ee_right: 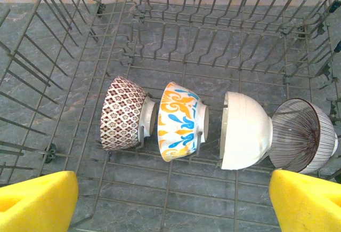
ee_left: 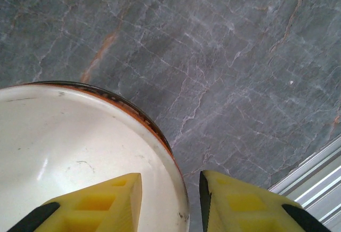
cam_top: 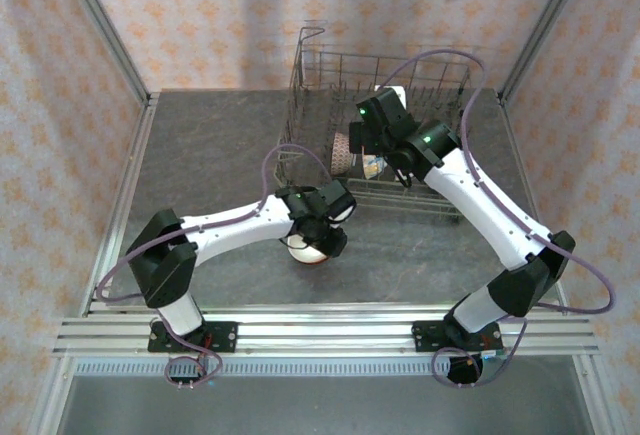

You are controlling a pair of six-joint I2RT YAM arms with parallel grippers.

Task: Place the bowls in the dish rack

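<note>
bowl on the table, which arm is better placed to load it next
Left arm: jaws straddle the rim of that bowl, one inside, one outside. Right arm: jaws open over the dish rack.

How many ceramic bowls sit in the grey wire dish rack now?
4, in one row: brown-patterned bowl, orange-and-blue floral bowl, plain white bowl, dark-striped bowl. Others may hide outside this view.

A grey, veined tabletop (cam_top: 220,135) is seen, closed in at its left, far and right edges by peach-patterned walls (cam_top: 200,15); metal posts (cam_top: 100,23) are set at the far corners, and ribbed aluminium rails (cam_top: 320,330) are laid along the near edge
</note>
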